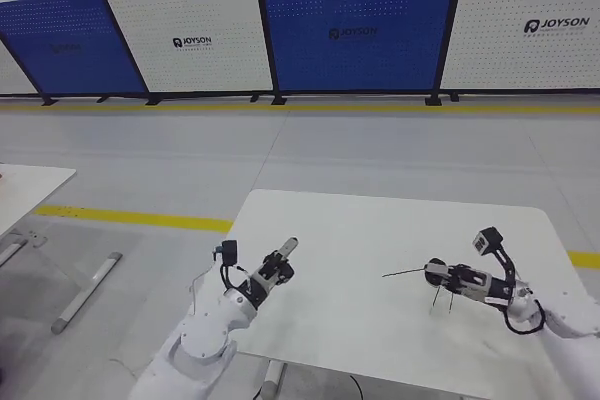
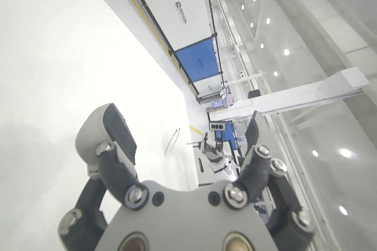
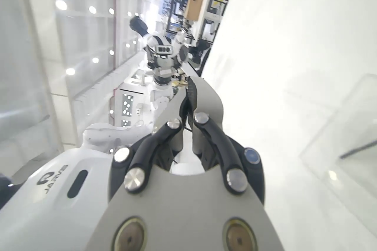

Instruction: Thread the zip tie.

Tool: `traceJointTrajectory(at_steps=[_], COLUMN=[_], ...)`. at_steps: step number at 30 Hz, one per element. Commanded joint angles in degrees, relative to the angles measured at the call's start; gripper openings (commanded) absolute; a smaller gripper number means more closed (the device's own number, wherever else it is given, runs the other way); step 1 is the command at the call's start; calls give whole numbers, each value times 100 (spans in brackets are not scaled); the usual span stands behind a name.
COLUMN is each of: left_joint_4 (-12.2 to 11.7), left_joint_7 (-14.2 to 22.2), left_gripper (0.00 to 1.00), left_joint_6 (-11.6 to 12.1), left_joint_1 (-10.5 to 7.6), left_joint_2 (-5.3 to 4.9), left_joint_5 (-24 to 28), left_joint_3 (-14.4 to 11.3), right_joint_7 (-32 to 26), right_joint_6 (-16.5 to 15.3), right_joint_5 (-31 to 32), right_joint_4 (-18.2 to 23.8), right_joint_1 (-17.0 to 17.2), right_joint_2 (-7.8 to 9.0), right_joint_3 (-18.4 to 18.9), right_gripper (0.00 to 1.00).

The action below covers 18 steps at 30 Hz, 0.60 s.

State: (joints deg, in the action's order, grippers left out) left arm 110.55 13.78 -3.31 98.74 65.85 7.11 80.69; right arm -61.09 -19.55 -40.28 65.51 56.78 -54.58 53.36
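My right gripper (image 3: 191,90) is pinched together, and from above the zip tie (image 1: 402,271) juts out of its tips toward my left gripper (image 2: 186,131). That gripper's fingers stand wide apart over the left part of the table. My left wrist camera catches two spare ties (image 2: 172,140) lying just beside the right gripper, and a broad stretch of tabletop separates my grippers.

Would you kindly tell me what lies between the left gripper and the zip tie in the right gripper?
In the top view, only bare white table separates the left gripper from the zip tie.
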Motion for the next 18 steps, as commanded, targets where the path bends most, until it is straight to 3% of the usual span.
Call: traceJointTrajectory(at_steps=[1, 5, 8, 18], left_joint_4=[-39, -267, -564, -610], left_joint_7=[120, 216, 26, 12], left_gripper=[100, 100, 100, 100], left_joint_6=[-100, -399, -459, -437], left_joint_1=[-123, -552, -945, -974], left_joint_2=[17, 81, 160, 169], left_joint_5=[73, -7, 77, 81], left_joint_3=[-188, -776, -1162, -1210], right_joint_7=[134, 504, 570, 666], right_joint_6=[7, 7, 11, 7], right_joint_5=[-21, 157, 200, 184], right_joint_4=[11, -93, -249, -212], right_joint_1=[29, 11, -34, -6], right_joint_2=[-79, -266, -359, -364], right_joint_3=[-56, -230, -345, -330], right_gripper=[0, 0, 0, 0])
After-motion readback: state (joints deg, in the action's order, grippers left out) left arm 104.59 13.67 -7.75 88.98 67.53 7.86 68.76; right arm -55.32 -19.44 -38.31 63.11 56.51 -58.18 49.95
